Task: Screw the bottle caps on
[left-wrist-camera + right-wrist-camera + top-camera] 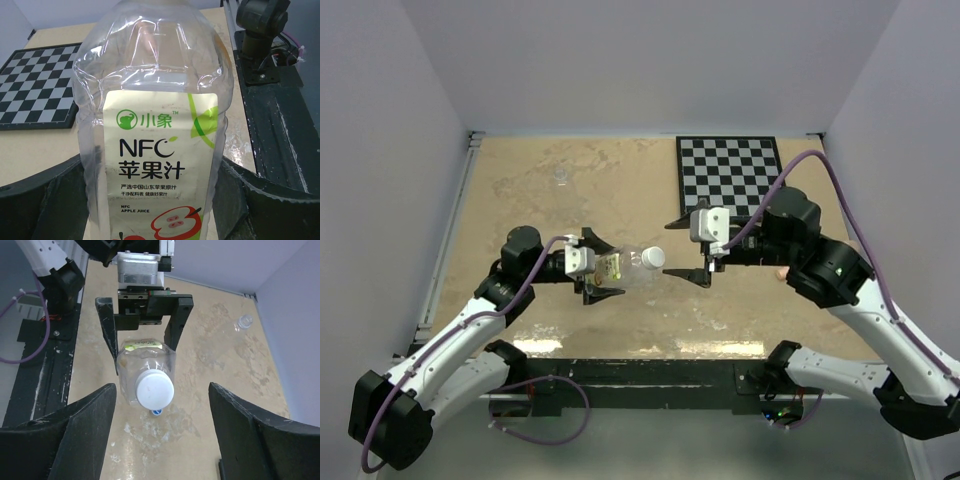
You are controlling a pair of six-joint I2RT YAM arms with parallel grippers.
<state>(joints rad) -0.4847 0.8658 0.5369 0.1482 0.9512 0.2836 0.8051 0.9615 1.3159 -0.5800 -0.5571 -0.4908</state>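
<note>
The taller bottle (620, 268) with its white apple-juice label (160, 165) lies level above the table, and my left gripper (603, 267) is shut on its body. A white bottle cap (155, 391) sits on its neck (653, 257), facing my right gripper (687, 249). That gripper stands open a little way off the cap, its fingers (75, 435) wide on either side and touching nothing. A blue cap (157, 412) lies on the table under the bottle's neck. The shorter clear bottle (560, 176) stands alone at the far left (244, 322).
A black-and-white checkerboard (730, 175) lies at the far right of the tan table (620, 200). A pinkish stick (781, 272) shows beside the right arm. Pale grey walls close in the table on three sides. The black base rail (640, 372) runs along the near edge.
</note>
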